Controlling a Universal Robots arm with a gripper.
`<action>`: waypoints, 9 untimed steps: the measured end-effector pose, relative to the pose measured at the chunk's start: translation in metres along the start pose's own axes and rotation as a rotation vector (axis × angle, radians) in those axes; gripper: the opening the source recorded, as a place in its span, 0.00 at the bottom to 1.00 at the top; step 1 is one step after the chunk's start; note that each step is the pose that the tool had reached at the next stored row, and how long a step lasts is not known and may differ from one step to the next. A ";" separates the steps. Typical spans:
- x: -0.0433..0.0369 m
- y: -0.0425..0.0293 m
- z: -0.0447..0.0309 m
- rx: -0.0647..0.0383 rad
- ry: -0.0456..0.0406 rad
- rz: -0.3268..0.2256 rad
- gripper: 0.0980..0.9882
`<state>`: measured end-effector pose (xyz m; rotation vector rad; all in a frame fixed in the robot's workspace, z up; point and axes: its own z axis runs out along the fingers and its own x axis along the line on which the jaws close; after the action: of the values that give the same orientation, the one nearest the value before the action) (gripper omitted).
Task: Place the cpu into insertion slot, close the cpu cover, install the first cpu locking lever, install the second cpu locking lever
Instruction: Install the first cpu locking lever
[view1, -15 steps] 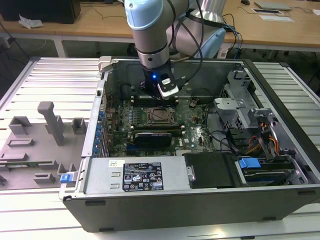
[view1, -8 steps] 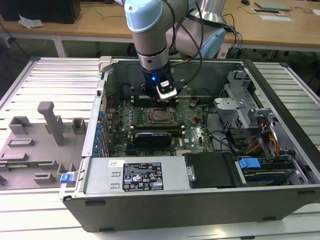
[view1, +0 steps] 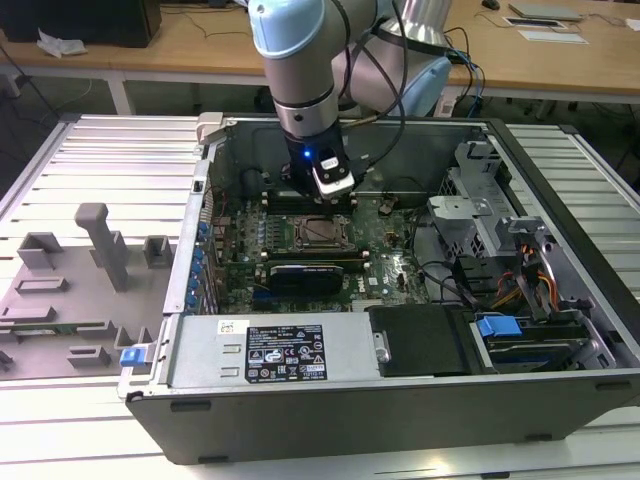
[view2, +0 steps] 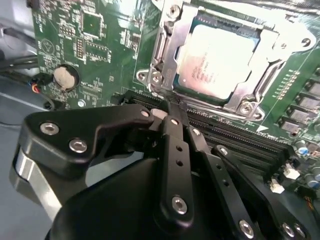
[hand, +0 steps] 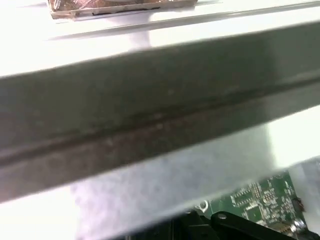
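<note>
**Step in hand (judged): locking-lever installation.** The cpu (view2: 217, 62) is seated in the insertion slot (view1: 299, 232), and the cpu cover (view2: 170, 55) appears to lie down over it. Whether either locking lever is latched cannot be told.

**Position.** The slot sits near the middle of the motherboard (view2: 90, 50), toward the far wall of the open case (view1: 400, 400), which rests on the bench (view1: 60, 170). In the second wrist view the jaws are closed together and hold nothing. Their tip hovers just beside the slot edge that faces the long black memory slots (view2: 240, 140).

**Procedure notes.**
- The closed jaws serve as a single pushing tip, so contact belongs on the lever only, not on the cover window or the chip.
- The push probably needs to follow the lever's arc; a straight press risks slipping onto the board.
- The tip must keep clear of the memory slots.

**Appearance.** The cpu shows a pale, silvery-grey square top with faint print. It lies flat, framed on all four sides by the bright metal cover.
</note>
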<state>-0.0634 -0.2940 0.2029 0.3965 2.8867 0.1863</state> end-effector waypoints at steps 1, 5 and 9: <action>-0.0003 0.0002 -0.0011 0.008 -0.0022 -0.001 0.01; -0.0018 0.0014 -0.0087 0.039 -0.0107 -0.006 0.01; -0.0041 0.0032 -0.0197 0.054 -0.0154 -0.008 0.01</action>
<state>-0.0634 -0.2940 0.2233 0.3941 2.8828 0.1032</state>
